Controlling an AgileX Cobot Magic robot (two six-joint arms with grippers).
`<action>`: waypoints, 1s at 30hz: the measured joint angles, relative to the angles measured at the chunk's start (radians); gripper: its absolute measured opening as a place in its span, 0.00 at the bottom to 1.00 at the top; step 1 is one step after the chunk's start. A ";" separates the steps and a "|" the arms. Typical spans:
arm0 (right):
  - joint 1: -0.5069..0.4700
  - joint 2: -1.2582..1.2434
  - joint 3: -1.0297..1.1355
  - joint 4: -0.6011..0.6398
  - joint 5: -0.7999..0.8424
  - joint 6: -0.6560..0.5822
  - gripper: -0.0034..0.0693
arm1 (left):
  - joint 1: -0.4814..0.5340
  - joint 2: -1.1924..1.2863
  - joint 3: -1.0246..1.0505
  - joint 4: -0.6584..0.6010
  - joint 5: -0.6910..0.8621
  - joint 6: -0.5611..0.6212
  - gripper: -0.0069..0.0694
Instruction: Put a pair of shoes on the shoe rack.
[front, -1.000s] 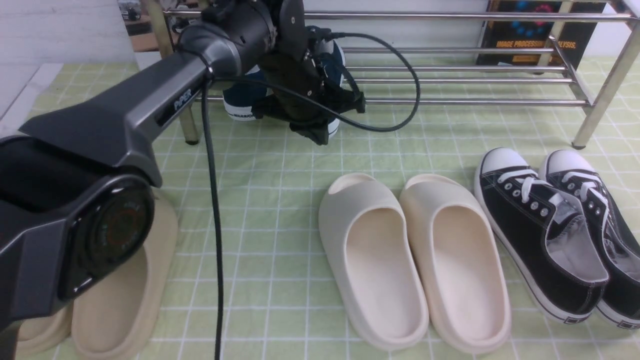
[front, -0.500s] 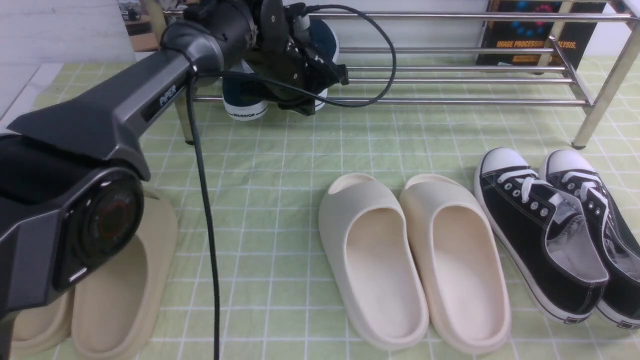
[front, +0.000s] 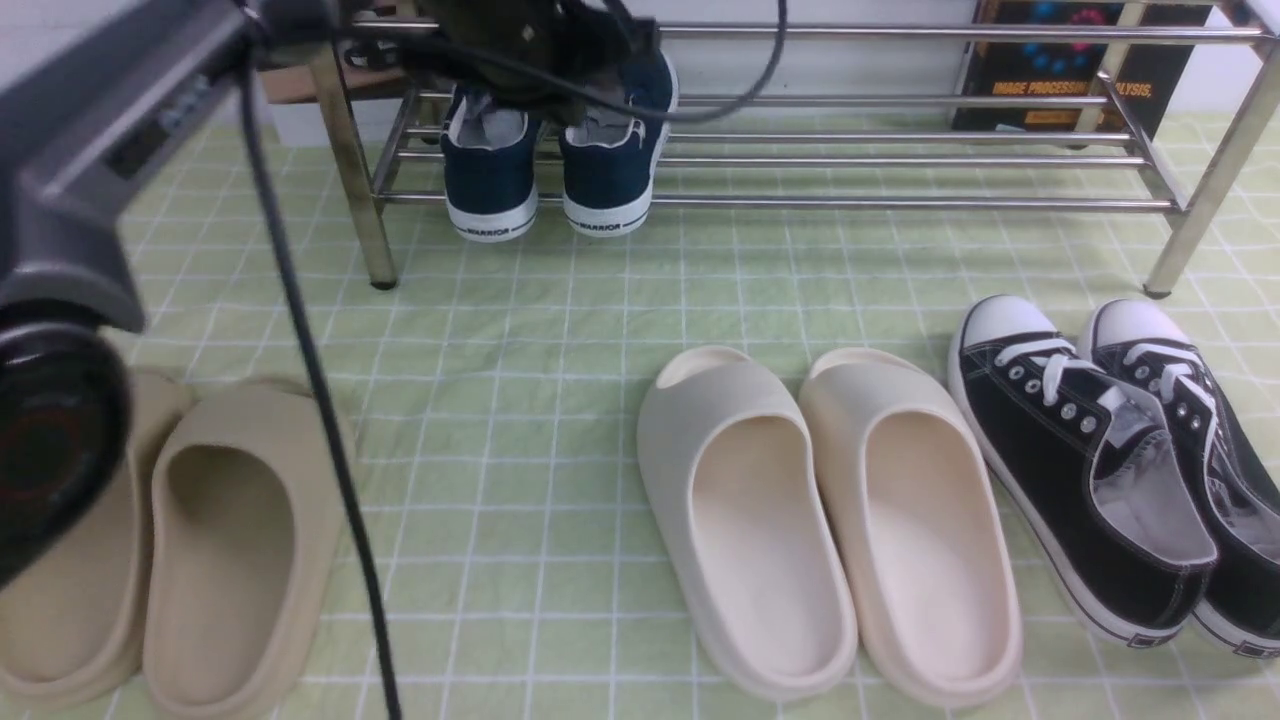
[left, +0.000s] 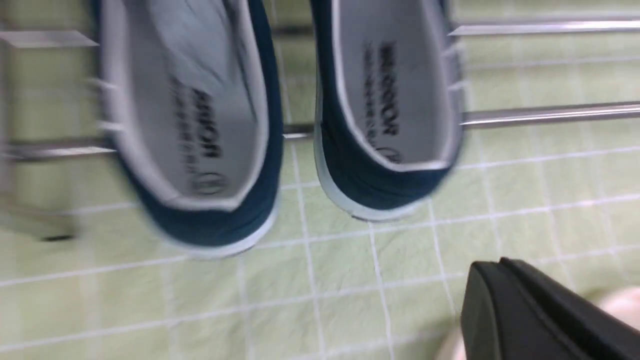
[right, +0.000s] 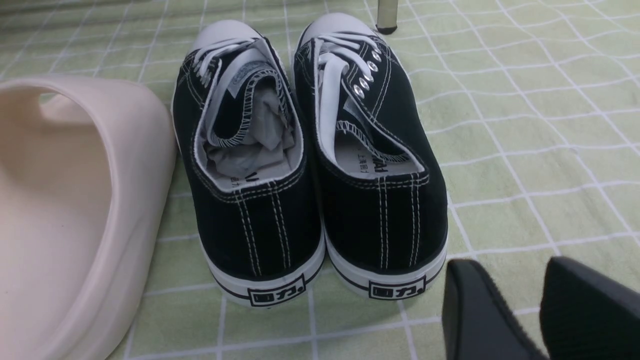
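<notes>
At the shoe rack, left gripper (front: 540, 45) hangs closed above the pair of shoes (front: 545, 160).

Navy shoes (left: 200, 140) motion-blurred, toes cut off, black sneakers (front: 1090, 470) cropped

The shoe rack (front: 900, 160) is shiny chromed metal tubing. The navy slip-on sneakers (front: 545, 160) are matt canvas with smooth white rubber soles and pale cloth lining. The cream foam slides (front: 830, 520) look smooth and matt. The black lace-up sneakers (right: 310, 165) are stitched canvas. A wrinkled green checked cloth (front: 550, 330) covers the floor.
</notes>
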 joint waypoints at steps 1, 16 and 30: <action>0.000 0.000 0.000 0.000 0.000 0.000 0.38 | 0.000 -0.074 -0.003 0.016 0.046 0.009 0.07; 0.000 0.000 0.000 0.000 0.000 0.000 0.38 | 0.000 -0.790 0.290 0.141 0.223 0.013 0.07; 0.000 0.000 0.000 0.000 0.000 0.000 0.38 | 0.000 -1.442 1.169 0.141 0.025 -0.195 0.07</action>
